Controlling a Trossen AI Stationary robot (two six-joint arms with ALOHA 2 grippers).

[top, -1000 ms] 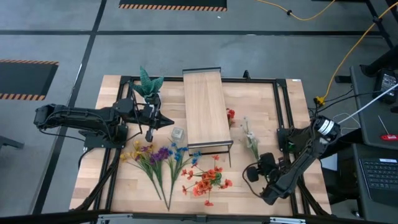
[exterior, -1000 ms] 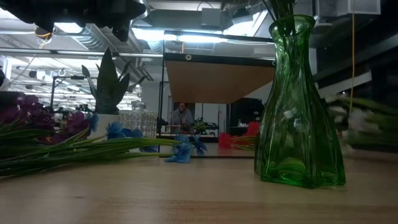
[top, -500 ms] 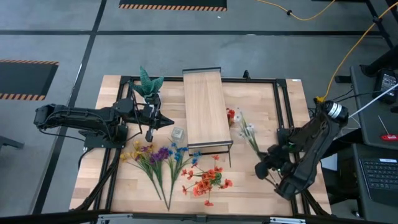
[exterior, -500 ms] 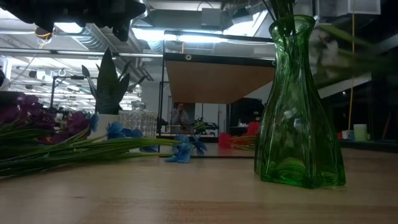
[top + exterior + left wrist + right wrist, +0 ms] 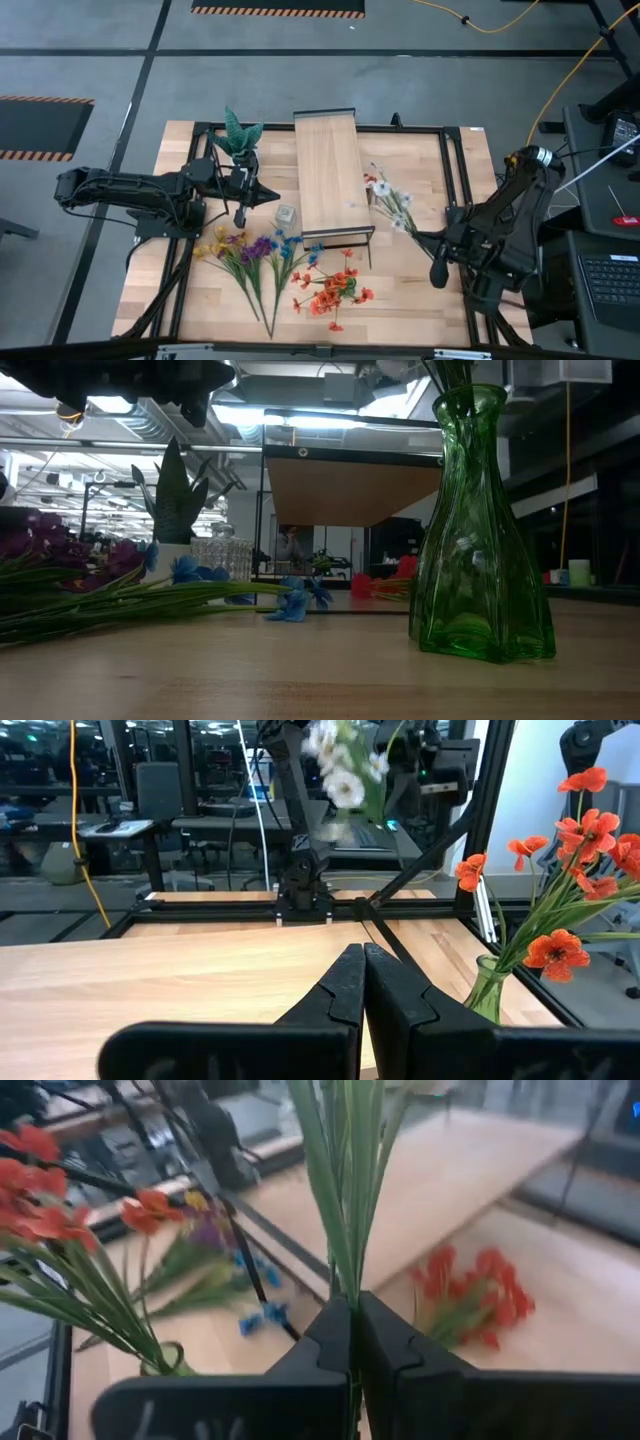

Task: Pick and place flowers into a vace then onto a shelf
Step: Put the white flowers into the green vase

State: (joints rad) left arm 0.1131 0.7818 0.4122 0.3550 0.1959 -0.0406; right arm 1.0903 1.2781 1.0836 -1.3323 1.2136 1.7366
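Note:
My right gripper (image 5: pixel 423 238) is at the table's right side, shut on a bunch of white flowers (image 5: pixel 386 194) held in the air beside the shelf (image 5: pixel 328 175). The green vase (image 5: pixel 480 530) stands near the front edge with red-orange flowers (image 5: pixel 335 285) in it. Yellow, purple and blue flowers (image 5: pixel 250 255) lie flat on the table, left of the vase. More red flowers (image 5: pixel 470 1295) lie on the table right of the shelf. My left gripper (image 5: pixel 272 194) hangs shut and holding nothing, left of the shelf. My right gripper pinches the white bunch's green stems (image 5: pixel 345 1270), gathered together, between its two fingers. The stems run out ahead of the fingertips (image 5: pixel 335 1330). The fingers come from the table's right side. The bunch is lifted clear, heads (image 5: pixel 340 770) slanting toward the shelf.
A spiky green plant (image 5: pixel 238 135) in a white pot and a small clear glass vase (image 5: pixel 286 214) stand left of the shelf. A black frame (image 5: pixel 450 170) runs around the tabletop. Bare wood shows at the front right (image 5: pixel 400 300).
My right gripper has risen and gone toward the table's far right, turning its wrist and staying shut. The white bunch, which lay on the table right of the shelf, is now lifted clear, and its heads have swung up toward the shelf.

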